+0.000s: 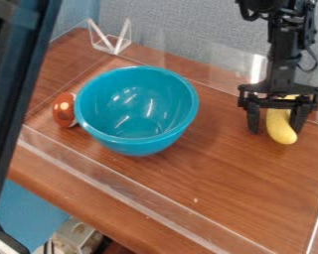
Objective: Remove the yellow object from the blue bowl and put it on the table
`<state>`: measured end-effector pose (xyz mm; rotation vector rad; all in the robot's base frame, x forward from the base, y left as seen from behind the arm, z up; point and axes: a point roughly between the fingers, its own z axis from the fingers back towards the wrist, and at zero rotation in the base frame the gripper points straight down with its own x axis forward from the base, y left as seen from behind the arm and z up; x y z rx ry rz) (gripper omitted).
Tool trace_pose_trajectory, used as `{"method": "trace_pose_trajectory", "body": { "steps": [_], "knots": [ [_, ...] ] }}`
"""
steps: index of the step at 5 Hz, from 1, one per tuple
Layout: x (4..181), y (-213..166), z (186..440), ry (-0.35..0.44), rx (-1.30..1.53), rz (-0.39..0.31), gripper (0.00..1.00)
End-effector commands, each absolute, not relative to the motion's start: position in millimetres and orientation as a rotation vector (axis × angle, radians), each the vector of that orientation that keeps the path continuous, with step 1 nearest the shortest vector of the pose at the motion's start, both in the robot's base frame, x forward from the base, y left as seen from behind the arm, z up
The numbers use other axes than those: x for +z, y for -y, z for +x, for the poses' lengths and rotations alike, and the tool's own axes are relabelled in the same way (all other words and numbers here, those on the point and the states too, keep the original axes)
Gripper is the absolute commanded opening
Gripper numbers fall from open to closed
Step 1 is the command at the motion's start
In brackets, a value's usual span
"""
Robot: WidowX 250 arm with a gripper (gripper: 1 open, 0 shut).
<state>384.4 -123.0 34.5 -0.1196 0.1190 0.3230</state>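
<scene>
Fingers (277,117) look apart around the banana (281,127); I'd lift straight up off the bench (189,189) so it doesn't get dragged.

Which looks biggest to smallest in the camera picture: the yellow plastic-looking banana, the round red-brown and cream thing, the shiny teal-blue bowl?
1. Glossy teal-blue bowl
2. Yellow curved banana and round red-brown and cream object: too alike to rank, banana partly hidden
</scene>
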Motion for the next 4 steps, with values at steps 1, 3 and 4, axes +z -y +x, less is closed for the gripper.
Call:
{"method": "trace_pose_trajectory", "body": {
  "steps": [1, 3, 4],
  "knots": [
    [76.0, 134, 385, -0.014, 0.374, -0.170, 1.00],
    [90.3, 129, 372, 0.022, 0.410, -0.223, 1.00],
    [81.5, 122, 369, 0.028, 0.388, -0.231, 1.00]
  ]
}}
